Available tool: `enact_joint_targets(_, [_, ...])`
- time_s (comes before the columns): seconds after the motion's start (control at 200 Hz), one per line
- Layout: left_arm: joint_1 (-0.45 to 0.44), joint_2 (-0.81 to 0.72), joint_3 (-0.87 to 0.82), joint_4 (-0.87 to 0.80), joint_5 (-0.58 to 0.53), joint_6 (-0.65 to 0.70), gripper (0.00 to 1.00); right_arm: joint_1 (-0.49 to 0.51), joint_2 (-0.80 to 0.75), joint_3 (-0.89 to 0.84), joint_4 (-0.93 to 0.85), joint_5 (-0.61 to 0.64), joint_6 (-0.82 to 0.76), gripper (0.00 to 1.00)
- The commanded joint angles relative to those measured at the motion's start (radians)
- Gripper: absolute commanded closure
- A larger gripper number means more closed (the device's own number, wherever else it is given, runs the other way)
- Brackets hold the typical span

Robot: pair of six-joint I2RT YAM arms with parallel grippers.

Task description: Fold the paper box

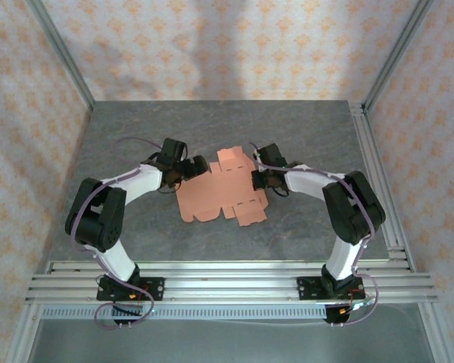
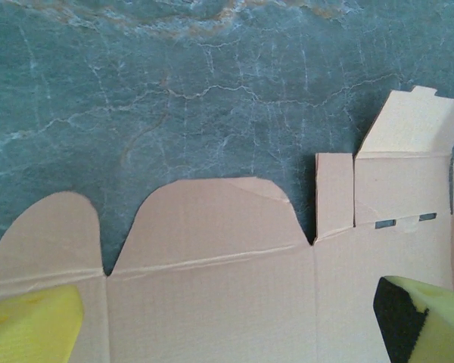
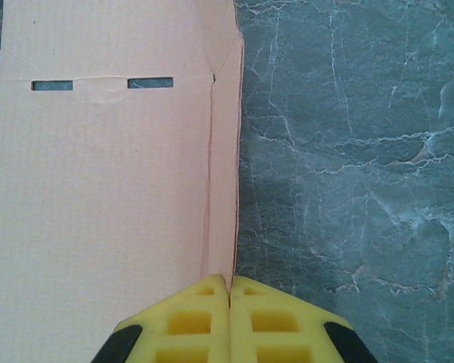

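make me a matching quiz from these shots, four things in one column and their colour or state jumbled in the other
Things
1. box
2. left gripper
3. right gripper
4. table

States
a. grey with pale veins
b. shut on the box's side edge
c. salmon, lying flat and unfolded
d. open, fingers wide apart over the box

Pairs: 1-c, 2-d, 3-b, 4-a
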Motion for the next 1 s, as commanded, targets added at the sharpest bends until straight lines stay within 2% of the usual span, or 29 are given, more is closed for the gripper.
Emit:
enact_joint_targets(0.0, [0.009,0.014,0.04,0.026,0.007,0.022,0.0,0.028,0.015,0.029,-0.085,0.098,-0.049,0.88])
enact_joint_targets(0.025, [0.01,0.013,0.04,0.027,0.007,0.021,0.0,0.034,0.021,0.034,-0.091,0.11,-0.049,0.8])
enact_joint_targets(0.05, [0.01,0.014,0.039,0.03,0.007,0.021,0.0,0.037,0.027,0.039,-0.091,0.11,-0.045,0.77])
enact_joint_targets(0.225, [0.01,0.009,0.032,0.018,0.004,0.026,0.0,0.017,0.033,0.012,-0.019,0.044,0.017,0.75])
enact_joint_targets(0.38, [0.01,0.0,0.019,0.017,-0.004,0.03,0.0,0.014,0.024,0.006,-0.014,0.059,0.004,0.87])
enact_joint_targets(0.435, [0.01,0.004,0.02,0.022,0.0,0.03,0.0,0.014,0.024,0.007,-0.018,0.06,-0.005,1.0])
enact_joint_targets(0.691, [0.01,0.028,0.044,0.051,0.03,0.052,0.0,0.015,-0.028,-0.002,-0.03,0.056,-0.042,1.0])
enact_joint_targets(0.846, [0.01,0.087,0.113,0.053,0.115,0.17,0.0,0.014,-0.051,-0.023,-0.004,-0.013,-0.067,1.0])
enact_joint_targets(0.996, [0.01,0.152,0.207,-0.055,0.134,0.264,0.02,0.012,-0.088,-0.06,0.053,-0.051,-0.069,1.0])
